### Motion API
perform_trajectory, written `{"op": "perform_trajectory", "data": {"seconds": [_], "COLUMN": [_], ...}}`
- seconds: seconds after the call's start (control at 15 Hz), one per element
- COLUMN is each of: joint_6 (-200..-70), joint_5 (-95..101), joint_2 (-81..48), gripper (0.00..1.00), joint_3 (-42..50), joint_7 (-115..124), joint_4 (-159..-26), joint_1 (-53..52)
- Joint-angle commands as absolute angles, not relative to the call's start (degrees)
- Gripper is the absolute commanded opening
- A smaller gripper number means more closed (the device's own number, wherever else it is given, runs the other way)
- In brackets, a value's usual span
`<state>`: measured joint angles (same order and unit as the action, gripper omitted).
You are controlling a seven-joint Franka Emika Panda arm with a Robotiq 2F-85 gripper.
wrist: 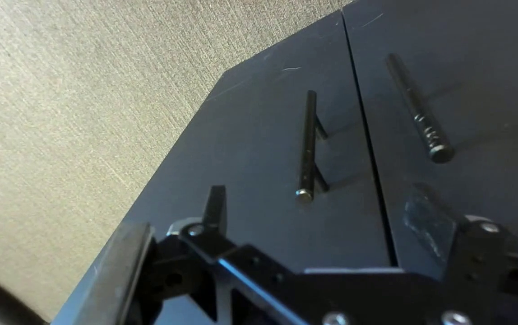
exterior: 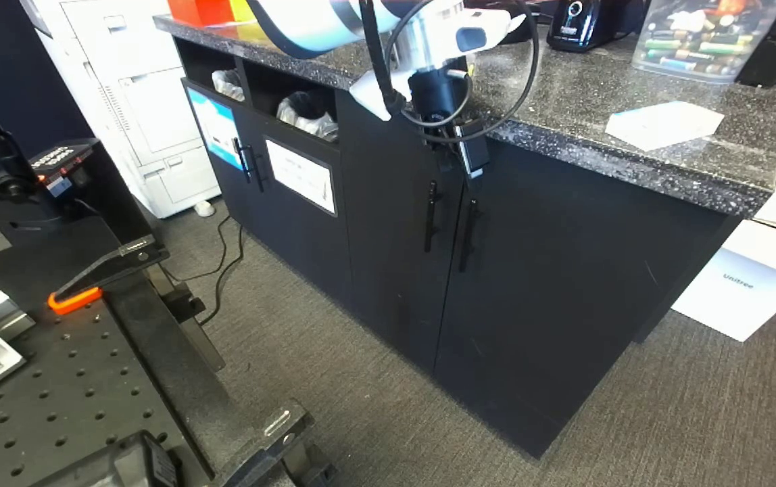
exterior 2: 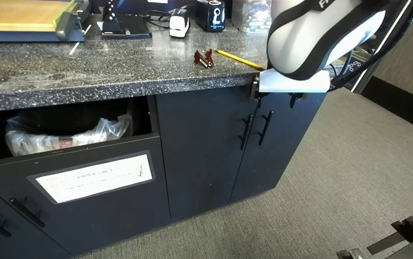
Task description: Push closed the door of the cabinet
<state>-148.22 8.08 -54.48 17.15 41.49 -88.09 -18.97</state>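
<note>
Door [exterior: 550, 291]: end panel of the cabinet [exterior: 388, 291], looking about flush with its twin panel [exterior 2: 203, 151] from my end
Tool [wrist: 324, 212]: spread wide, near the panels' upper part; touching or apart, I cannot tell

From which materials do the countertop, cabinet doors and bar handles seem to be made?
Countertop: granite or lookalike laminate, slightly glossy; pale speckles on grey.
Cabinet doors: perhaps laminated board, matte black; pale scratches.
Bar handles: probably metal, coated black; ends glint.

The white, black-banded arm [exterior 2: 293, 50] has dark cables [exterior: 376, 57] and a black claw [wrist: 324, 212].
</note>
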Motion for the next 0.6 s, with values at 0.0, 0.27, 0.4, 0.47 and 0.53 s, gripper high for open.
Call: {"op": "perform_trajectory", "data": {"seconds": [0.0,0.27,0.4,0.47,0.53], "joint_6": [-143.73,-139.17,-139.97,-139.13,-139.1], "joint_5": [5.5,1.27,2.08,1.82,1.89], "joint_2": [-48.25,-36.21,-41.12,-38.83,-38.3], "gripper": [1.0,1.0,1.0,1.0,1.0], "joint_3": [10.58,2.91,4.82,4.05,4.1], "joint_7": [36.84,27.47,30.15,29.49,29.6], "joint_4": [-92.85,-102.68,-97.77,-99.03,-99.21], "joint_1": [-16.72,-13.53,-15.48,-15.13,-15.12]}}
